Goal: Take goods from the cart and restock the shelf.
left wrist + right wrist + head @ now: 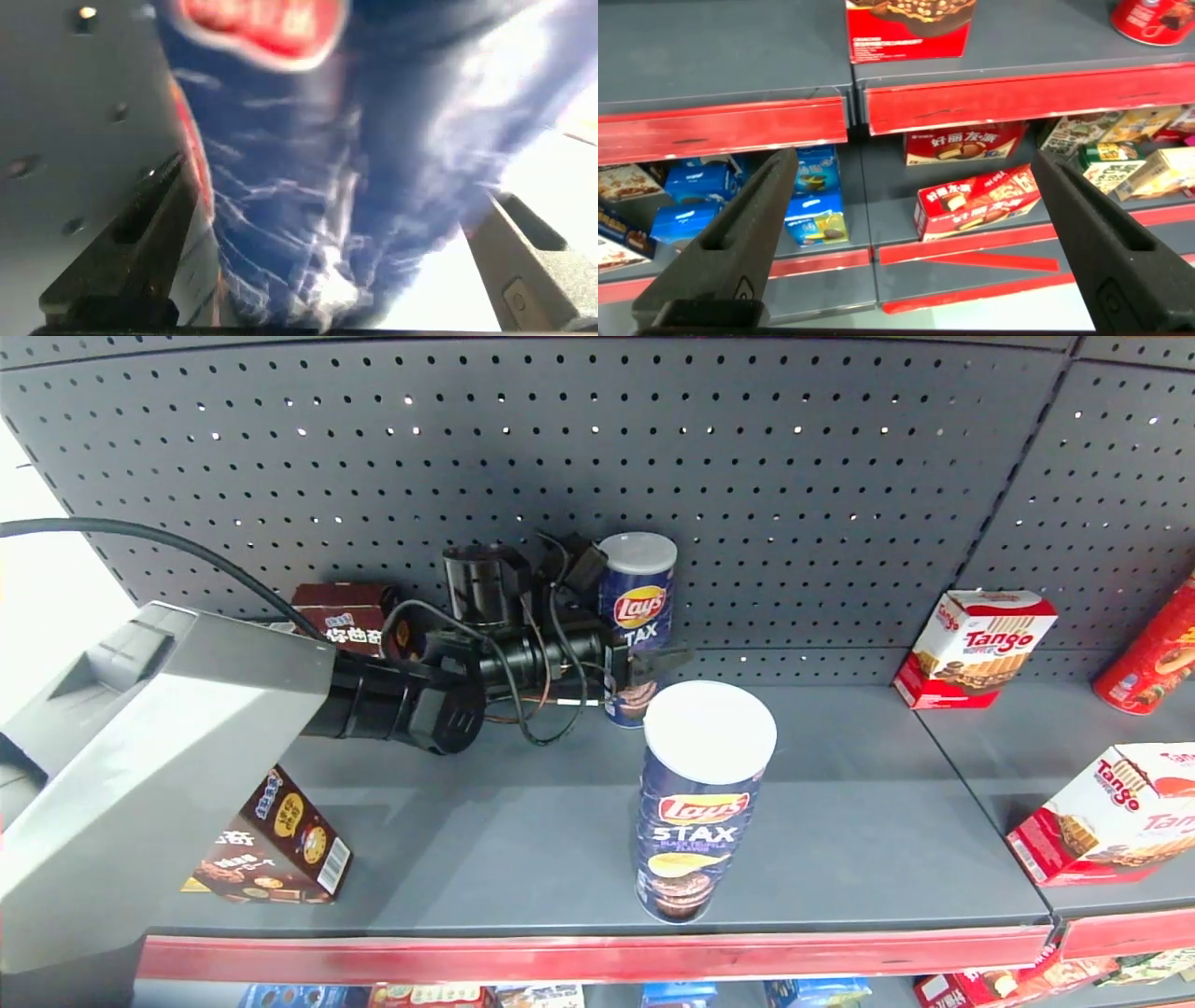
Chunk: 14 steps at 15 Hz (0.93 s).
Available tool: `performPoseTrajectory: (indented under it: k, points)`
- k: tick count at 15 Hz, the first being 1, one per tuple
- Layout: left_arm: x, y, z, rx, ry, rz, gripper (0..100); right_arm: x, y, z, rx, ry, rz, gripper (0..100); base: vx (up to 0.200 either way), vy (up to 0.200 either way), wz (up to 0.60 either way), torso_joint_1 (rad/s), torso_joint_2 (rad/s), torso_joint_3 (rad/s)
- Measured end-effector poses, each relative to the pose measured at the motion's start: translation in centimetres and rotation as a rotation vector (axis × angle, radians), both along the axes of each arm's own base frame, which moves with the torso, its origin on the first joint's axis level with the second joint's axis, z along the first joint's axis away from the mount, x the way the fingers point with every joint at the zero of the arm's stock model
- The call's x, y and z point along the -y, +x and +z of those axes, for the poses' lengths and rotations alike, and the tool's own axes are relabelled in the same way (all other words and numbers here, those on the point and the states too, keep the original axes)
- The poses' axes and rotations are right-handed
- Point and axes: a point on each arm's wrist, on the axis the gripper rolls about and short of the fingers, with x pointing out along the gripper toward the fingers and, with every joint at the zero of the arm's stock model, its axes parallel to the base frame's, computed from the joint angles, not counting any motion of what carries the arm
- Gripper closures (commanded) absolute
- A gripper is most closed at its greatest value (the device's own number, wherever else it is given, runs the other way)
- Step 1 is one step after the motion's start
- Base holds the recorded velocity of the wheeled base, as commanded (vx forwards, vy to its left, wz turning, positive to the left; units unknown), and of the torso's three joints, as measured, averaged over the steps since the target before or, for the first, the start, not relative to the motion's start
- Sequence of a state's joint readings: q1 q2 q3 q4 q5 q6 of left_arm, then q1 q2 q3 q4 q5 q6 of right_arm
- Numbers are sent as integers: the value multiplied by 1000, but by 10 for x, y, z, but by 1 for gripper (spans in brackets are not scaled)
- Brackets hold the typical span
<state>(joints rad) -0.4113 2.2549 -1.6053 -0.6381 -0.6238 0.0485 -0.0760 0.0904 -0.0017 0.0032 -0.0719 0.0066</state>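
Straddling the far chip can (638, 607) low on its body, the left gripper (644, 674) lies across the shelf (868, 821) from the left; whether its jaws clamp the can or stand just clear cannot be told; the can stands upright against the pegboard back (747, 476), judged a rear slot that leaves room in front; the near chip can (702, 803) stands right of centre at the front edge; the right gripper (915, 233) hangs spread wide and empty before the lower shelves' biscuit boxes (976, 201), judged idle.
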Motion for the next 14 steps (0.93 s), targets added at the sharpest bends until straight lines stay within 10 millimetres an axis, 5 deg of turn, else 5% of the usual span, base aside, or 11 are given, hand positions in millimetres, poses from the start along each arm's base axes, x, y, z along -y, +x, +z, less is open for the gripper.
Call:
performPoseTrajectory:
  k: [6, 14]
  points:
    - [-23, -30, 28, -10, 32, 43, 0, 0, 0, 0, 0, 0, 0, 0, 0, 0, 0, 0, 0, 0]
    - [-42, -64, 24, 0, 161, 174, 0, 0, 0, 0, -1, 0, 0, 0, 0, 0, 0, 0, 0, 0]
